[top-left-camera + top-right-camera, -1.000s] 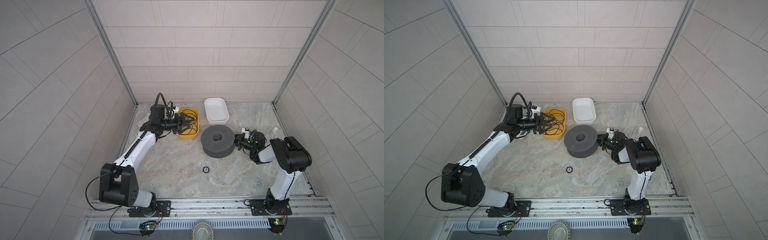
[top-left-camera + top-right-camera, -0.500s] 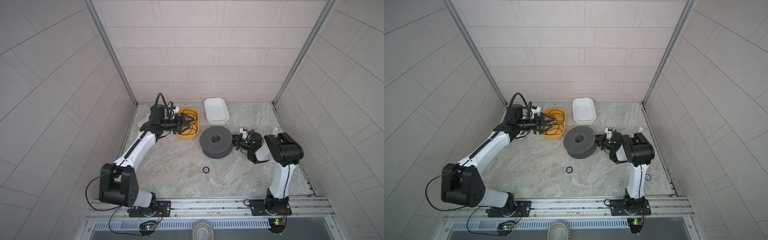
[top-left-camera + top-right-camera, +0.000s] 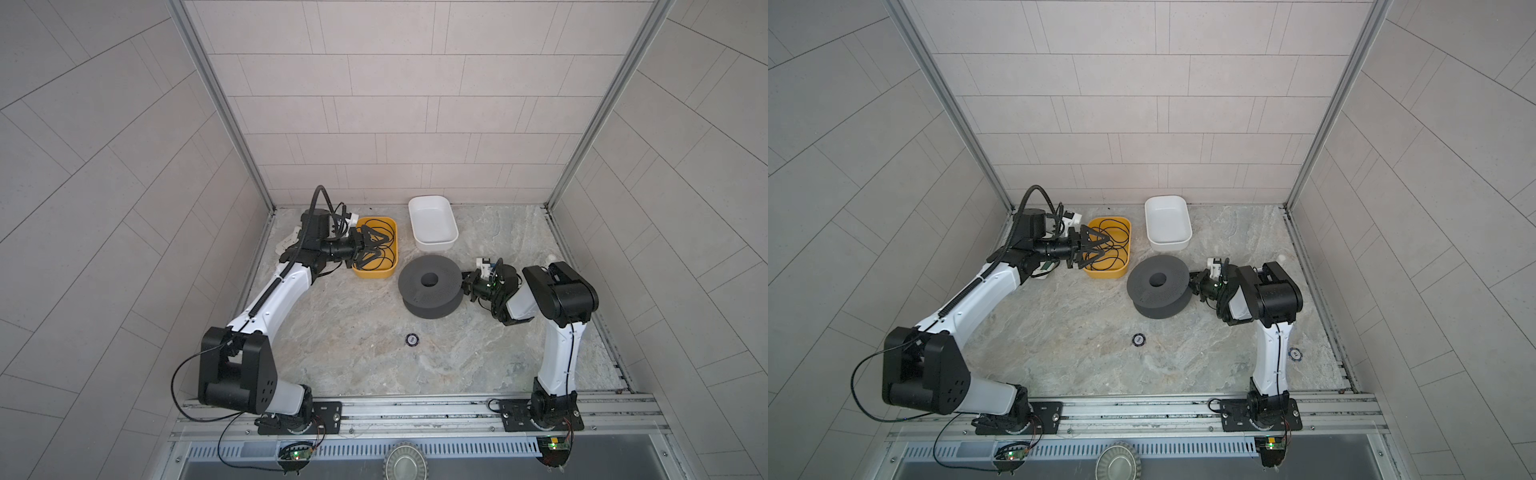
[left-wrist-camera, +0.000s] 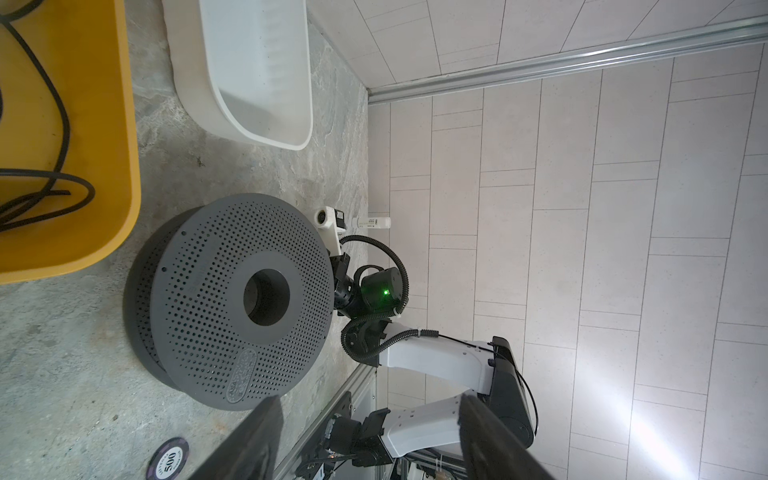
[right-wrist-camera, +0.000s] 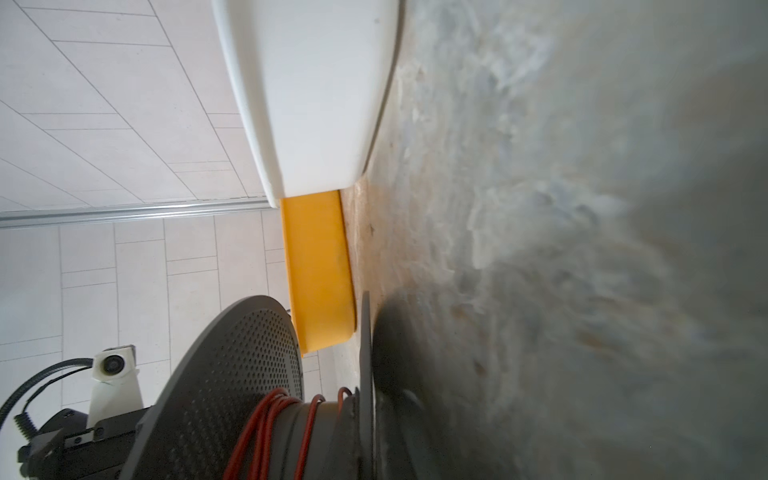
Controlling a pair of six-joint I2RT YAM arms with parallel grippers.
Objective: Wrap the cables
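Your right gripper [image 3: 465, 286] is closed at the side of the grey perforated spool [image 3: 430, 291]; you cannot tell whether it pinches anything. Thin red wire [image 5: 266, 432] loops round the spool's smooth hub, between its round flanges. Your left gripper [image 3: 379, 246] hangs spread wide beyond the spool, over a glossy yellow tray [image 3: 374, 272] of tangled black cable [image 4: 65, 129]. A white tray [image 3: 432, 245] sits just behind the spool.

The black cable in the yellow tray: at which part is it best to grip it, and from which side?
Grip the black cable on one loose loop near the middle of the yellow tray, coming from above. The tray walls close off every side and the loops lie low inside. The open left pincer is over it but points sideways, so it should probably tilt down first.
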